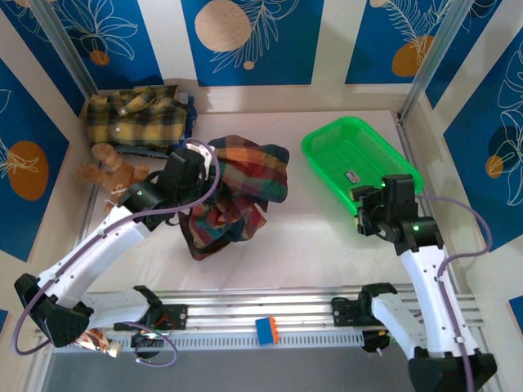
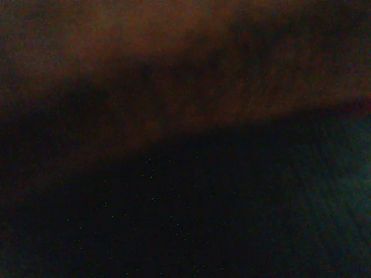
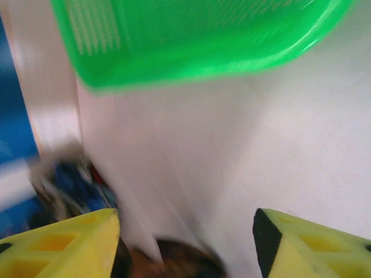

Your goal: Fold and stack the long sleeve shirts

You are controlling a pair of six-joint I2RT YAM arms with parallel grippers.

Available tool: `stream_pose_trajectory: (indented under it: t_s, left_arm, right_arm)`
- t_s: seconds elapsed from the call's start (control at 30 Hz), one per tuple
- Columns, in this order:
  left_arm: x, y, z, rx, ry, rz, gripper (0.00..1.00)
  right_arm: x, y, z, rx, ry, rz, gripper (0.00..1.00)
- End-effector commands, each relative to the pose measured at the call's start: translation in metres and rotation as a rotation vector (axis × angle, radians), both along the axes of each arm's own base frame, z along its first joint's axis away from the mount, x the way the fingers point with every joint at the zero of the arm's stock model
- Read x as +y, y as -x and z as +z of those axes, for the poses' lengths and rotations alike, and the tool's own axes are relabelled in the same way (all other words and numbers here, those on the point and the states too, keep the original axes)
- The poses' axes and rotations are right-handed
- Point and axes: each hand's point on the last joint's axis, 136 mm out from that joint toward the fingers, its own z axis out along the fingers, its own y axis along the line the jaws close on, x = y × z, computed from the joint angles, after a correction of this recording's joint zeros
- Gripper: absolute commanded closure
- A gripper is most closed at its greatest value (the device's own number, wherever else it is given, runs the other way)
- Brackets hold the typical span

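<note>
The left gripper [image 1: 190, 167] pinches the crumpled dark plaid shirt [image 1: 239, 192] at centre frame, while the right gripper [image 3: 185, 231], fingers apart and empty near the green basket [image 3: 191, 52], should take the opposite hem so the cloth spreads flat before folding.

A green basket [image 1: 343, 147] sits at the right; a teddy bear [image 1: 110, 169], apparently, lies left.

Top view bright, even, sharp; left wrist view near black; right wrist view motion-blurred.

Crumpled dark shirt [image 1: 239, 189]; yellow shirt [image 1: 136, 119] back-left
</note>
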Motion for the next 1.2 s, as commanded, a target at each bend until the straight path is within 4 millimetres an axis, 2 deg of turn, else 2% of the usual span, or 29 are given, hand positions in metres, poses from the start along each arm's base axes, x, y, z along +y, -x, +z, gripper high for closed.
stream_pose_trajectory:
  t_s: [0.0, 0.07, 0.13, 0.3, 0.47, 0.63, 0.8, 1.03, 1.17]
  left_arm:
    - [-0.009, -0.006, 0.004, -0.01, 0.06, -0.012, 1.0]
    - [-0.01, -0.006, 0.002, -0.003, 0.06, -0.015, 1.0]
    - [-0.009, -0.006, 0.003, -0.002, 0.058, -0.009, 1.0]
    - [-0.006, 0.004, 0.006, 0.002, 0.07, -0.025, 1.0]
    - [0.002, 0.015, 0.004, 0.011, 0.081, -0.019, 1.0]
    - [0.004, 0.027, -0.003, 0.032, 0.1, -0.034, 1.0]
    - [0.001, 0.034, -0.015, 0.058, 0.1, -0.05, 1.0]
    - [-0.01, 0.028, -0.025, 0.068, 0.097, -0.076, 1.0]
    - [-0.029, 0.02, -0.028, 0.08, 0.097, -0.128, 1.0]
  right_arm:
    - [0.043, 0.004, -0.025, 0.11, 0.16, 0.402, 0.51]
    - [0.063, -0.009, -0.033, 0.164, 0.27, 0.553, 0.64]
    - [0.079, -0.026, -0.044, 0.195, 0.365, 0.644, 0.71]
    - [0.11, -0.087, -0.073, 0.2, 0.499, 0.768, 0.74]
    - [0.115, -0.141, -0.1, 0.259, 0.609, 0.79, 0.78]
    - [0.095, -0.189, -0.114, 0.295, 0.66, 0.72, 0.79]
    - [0.063, -0.232, -0.116, 0.31, 0.674, 0.638, 0.78]
    - [0.022, -0.27, -0.12, 0.33, 0.703, 0.562, 0.76]
    - [-0.002, -0.286, -0.116, 0.327, 0.708, 0.521, 0.73]
